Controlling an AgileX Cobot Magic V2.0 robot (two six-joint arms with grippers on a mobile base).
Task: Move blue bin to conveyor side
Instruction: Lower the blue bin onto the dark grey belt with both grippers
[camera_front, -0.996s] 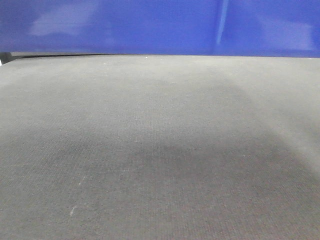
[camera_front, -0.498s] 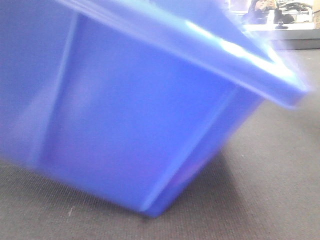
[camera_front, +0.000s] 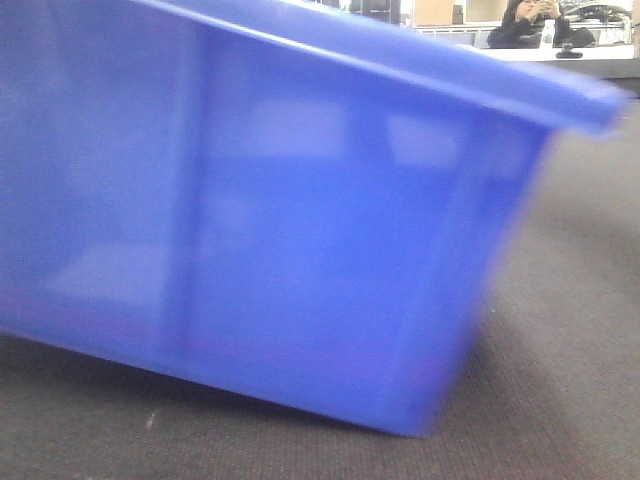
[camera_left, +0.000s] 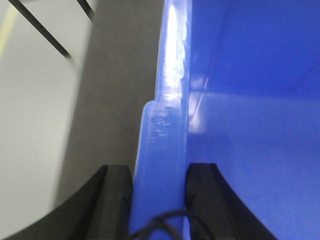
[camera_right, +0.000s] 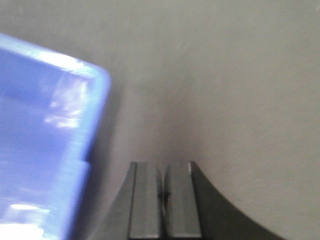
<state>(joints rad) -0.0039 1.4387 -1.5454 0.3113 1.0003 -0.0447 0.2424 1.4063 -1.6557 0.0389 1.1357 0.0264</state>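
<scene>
The left gripper (camera_left: 159, 175) is pinching the rolled rim of the large glossy royal-blue plastic bin (camera_front: 280, 230), which is sitting tilted on dark grey carpet (camera_front: 560, 400). The right gripper (camera_right: 161, 172) is hanging beside its corner, fingers pressed together and empty. Judging by this, the dragging step is underway (no conveyor showing), and the next move is calling for a steady pull.

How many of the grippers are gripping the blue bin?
1. The left gripper clamps the rim of the blue bin, one finger each side. The right gripper is shut on nothing, beside it.
</scene>
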